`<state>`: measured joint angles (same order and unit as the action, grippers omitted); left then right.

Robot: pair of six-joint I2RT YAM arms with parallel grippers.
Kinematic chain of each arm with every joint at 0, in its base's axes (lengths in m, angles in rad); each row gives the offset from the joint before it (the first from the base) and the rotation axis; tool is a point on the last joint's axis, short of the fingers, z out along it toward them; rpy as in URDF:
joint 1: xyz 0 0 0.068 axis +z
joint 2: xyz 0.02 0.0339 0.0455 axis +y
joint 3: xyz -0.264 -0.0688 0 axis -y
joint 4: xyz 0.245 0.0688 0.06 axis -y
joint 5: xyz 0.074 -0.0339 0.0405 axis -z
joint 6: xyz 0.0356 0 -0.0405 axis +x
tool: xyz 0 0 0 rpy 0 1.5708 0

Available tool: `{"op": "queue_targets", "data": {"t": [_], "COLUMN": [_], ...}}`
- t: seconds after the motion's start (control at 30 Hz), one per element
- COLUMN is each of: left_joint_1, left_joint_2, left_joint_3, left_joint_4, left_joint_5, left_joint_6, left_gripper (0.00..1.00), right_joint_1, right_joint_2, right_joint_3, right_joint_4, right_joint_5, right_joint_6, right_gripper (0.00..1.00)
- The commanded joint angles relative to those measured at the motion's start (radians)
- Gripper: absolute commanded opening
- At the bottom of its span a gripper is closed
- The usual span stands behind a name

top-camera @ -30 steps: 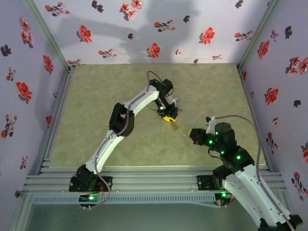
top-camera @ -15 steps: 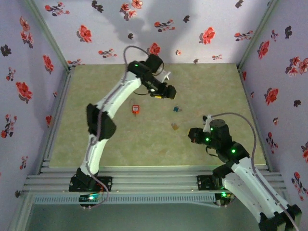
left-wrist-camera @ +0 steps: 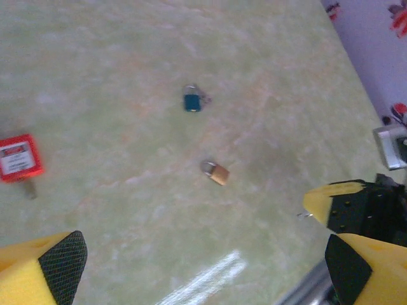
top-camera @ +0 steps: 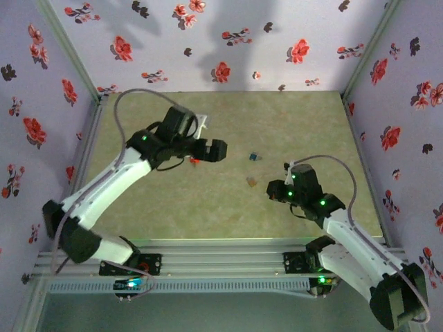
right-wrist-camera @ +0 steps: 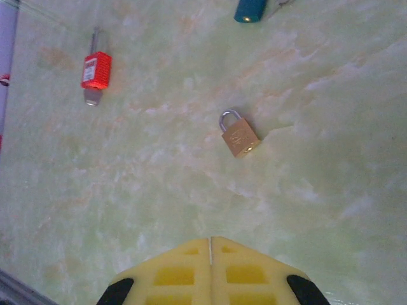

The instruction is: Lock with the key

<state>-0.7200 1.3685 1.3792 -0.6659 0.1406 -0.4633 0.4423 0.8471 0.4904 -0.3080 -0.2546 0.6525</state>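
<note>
Three locks lie apart on the desk (top-camera: 311, 124): a red padlock (right-wrist-camera: 96, 70), a blue padlock (left-wrist-camera: 192, 101) and a brass padlock (right-wrist-camera: 239, 137), the last nearest the right fingers (right-wrist-camera: 184, 273), pressed together and empty. The left fingers (left-wrist-camera: 60, 257) gape wide, holding nothing.

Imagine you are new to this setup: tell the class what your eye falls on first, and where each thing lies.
The red rectangular plastic padlock stands out most, lying on the pale green marbled tabletop to the left of the other locks. A small brass padlock with a silver shackle lies near the middle, just ahead of the right arm's shut yellow tool, and a small teal padlock lies beyond it.
</note>
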Motion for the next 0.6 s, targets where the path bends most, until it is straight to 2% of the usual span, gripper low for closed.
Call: {"op": "queue_targets", "data": {"t": [0.0,0.23,0.43,0.57], "left_joint_1": [-0.004,-0.002,-0.001,0.0], "left_joint_2": [-0.171,-0.378,-0.463,-0.491], "left_joint_3": [-0.161,-0.365,-0.449,-0.486], "left_joint_4": [0.198,0.264,0.267,0.269], "left_joint_5": [-0.144,-0.264,-0.34,-0.354], "left_joint_6": [-0.074,-0.109,-0.122,-0.129], "left_gripper": [1.0,1.0,1.0,1.0], "right_joint_1": [-0.008,-0.008,-0.008,-0.01], "right_joint_2": [0.052,0.188,0.302,0.37], "right_joint_3": [0.043,0.077,0.122,0.155], "right_joint_4": [0.057,0.119,0.142,0.141], "right_joint_5": [0.023,0.03,0.047,0.059], "right_joint_6": [-0.027,-0.029,-0.052,-0.072], "right_gripper": [0.0,0.0,0.0,0.0]}}
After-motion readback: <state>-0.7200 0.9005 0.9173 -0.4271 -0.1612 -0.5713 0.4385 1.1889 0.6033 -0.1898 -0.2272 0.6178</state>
